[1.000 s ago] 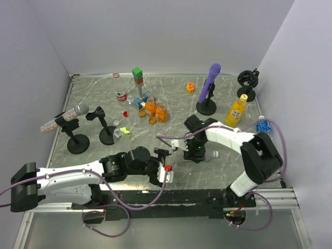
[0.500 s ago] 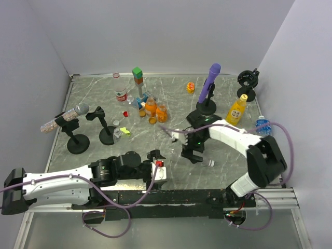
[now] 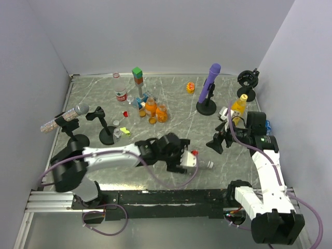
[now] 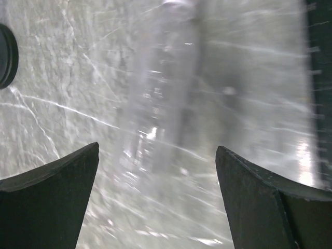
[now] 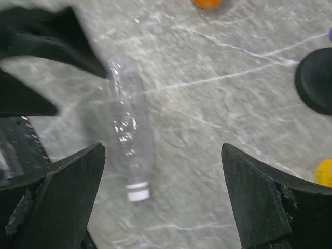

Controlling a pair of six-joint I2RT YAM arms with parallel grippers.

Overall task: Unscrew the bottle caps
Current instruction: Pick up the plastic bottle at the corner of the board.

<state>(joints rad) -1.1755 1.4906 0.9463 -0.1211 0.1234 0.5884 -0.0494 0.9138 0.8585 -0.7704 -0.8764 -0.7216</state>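
- Top external view: a clear plastic bottle (image 3: pixel 203 164) lies on its side on the grey marbled desk (image 3: pixel 171 93). It is close to the front edge and a little right of the middle.
- Its small white screw cap (image 3: pixel 209 165) is on. The long axis runs roughly along the front edge, with the cap end pointing toward the right edge of the desk.
- The left gripper (image 3: pixel 190 158) hangs directly over the bottle's body. In the left wrist view the left gripper (image 4: pixel 156 148) has its jaws spread wide and holds nothing. The blurred bottle (image 4: pixel 171 93) runs lengthwise through the gap, so the jaws would close across its width.
- The right gripper (image 3: pixel 216 141) sits nearer the right edge, close to the cap end but apart from it. In the right wrist view the right gripper (image 5: pixel 162 148) is also wide apart and empty. There the bottle (image 5: pixel 127 135) lies left of the gap's centre, and the cap (image 5: pixel 138 192) is the end nearest the camera.
- Judgement: the left arm is the nearer one and is lined up to pin the body. The cap points toward the right arm, which would have to come in along the bottle's axis to grip and turn it.
- Judgement: no grip has been made, so this cap is not yet unscrewed.
- Likely risk: the light, round bottle could roll or slide away as the jaws close on it.
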